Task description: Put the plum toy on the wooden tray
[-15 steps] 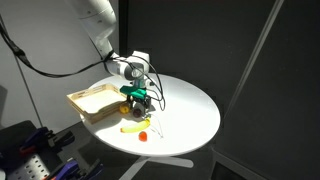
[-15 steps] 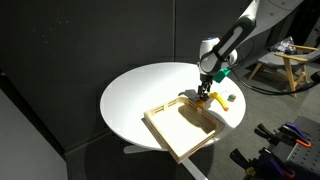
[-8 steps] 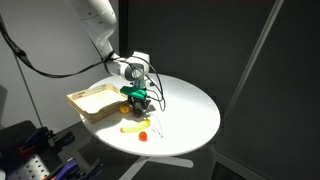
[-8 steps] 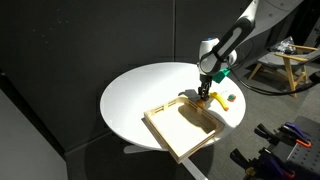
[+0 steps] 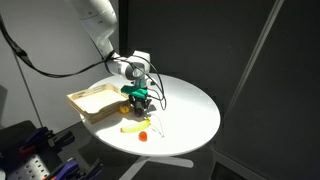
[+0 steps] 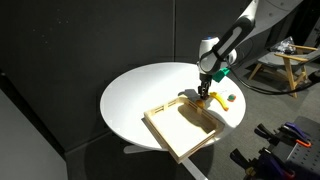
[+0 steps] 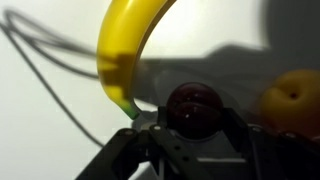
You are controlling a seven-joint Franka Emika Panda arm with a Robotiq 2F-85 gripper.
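Gripper: narrowly open, fingers clasping plum toy beside banana. Wooden tray: lying on round white table, dark backdrop surrounding.

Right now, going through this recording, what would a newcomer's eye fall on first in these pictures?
In the wrist view the dark plum toy sits dead centre between the fingers of the tool, with the yellow banana curving to its upper left. In an exterior view the pale wooden tray stands out on the white round table, with the tool down low right beside it.
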